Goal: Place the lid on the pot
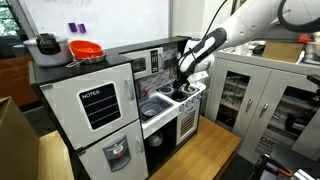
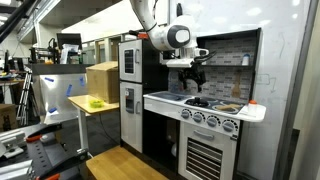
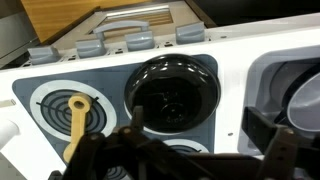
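White plastic of a toy kitchen fills the wrist view, and its top serves as the table for this task. Left of the lid, a yellow spoon lies across a burner ring. The lid lies on the middle burner, round and shiny, black and with its knob up. Right of the lid is the sink. A grey round shape in it, cut by the picture edge, is probably the pot, but only a part shows.

The end effector hangs above the stove close to the lid, its jaws spread wide with nothing between them.

I think the risk is in the pick-up. The lid is domed and smooth and lies low on the stove, so the fingers may hit the stove top or slip off. A lid carried tilted could land crooked on the rim, slide off, or push the light pot aside.
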Robot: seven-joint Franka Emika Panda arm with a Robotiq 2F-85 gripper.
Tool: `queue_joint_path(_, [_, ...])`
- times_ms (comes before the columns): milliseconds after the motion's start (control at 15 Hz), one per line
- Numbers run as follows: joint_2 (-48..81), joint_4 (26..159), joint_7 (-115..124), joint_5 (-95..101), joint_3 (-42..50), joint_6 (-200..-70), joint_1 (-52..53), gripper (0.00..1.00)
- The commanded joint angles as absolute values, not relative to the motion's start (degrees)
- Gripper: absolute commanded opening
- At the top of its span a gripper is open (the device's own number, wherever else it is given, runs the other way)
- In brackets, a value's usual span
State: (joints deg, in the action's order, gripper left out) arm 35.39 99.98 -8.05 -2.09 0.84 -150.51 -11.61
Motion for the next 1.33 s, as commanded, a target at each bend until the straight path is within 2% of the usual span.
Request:
queue_joint_path(0, [35.75,99.39,-8.19,-2.36,1.15,-150.08,-11.32,1.00])
queue_joint_path(800, [39.64,95.15,-8.79,-2.95,0.58,-150.16,-12.07,1.00])
queue_joint_path(1267, [45.05,88.10,-8.33,-3.08,0.54,-147.89,-12.48,1.00])
